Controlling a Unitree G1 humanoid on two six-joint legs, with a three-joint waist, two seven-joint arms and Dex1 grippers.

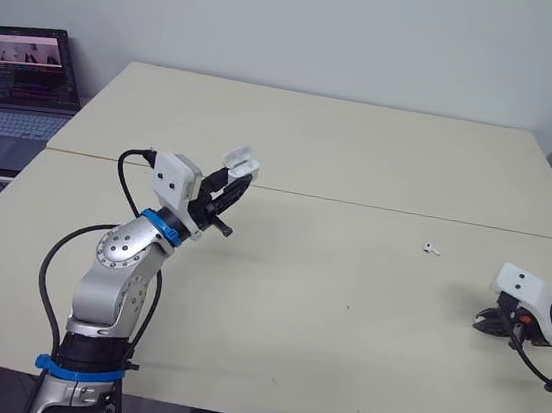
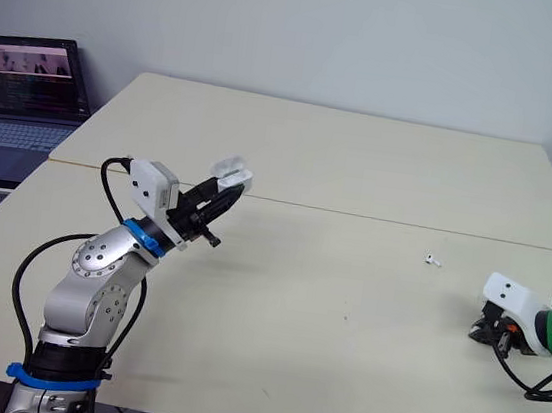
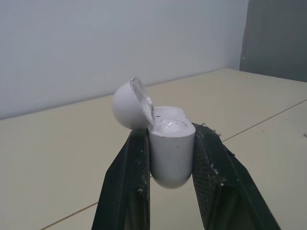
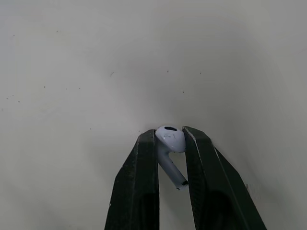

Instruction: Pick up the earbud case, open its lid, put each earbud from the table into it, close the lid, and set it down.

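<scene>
earbud case [image 3: 171, 160] open in left gripper [image 3: 170, 134], right gripper [image 4: 170, 134] pinching earbud [image 4: 168, 140]

left arm [image 1: 124, 260] raised, right arm [image 1: 532, 295] low, both jaws clamped.

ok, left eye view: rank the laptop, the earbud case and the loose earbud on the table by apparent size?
1. laptop, largest, though partly cut off at the edge.
2. earbud case, lid open, in the left gripper.
3. loose earbud, smallest, lying on the table.
</scene>
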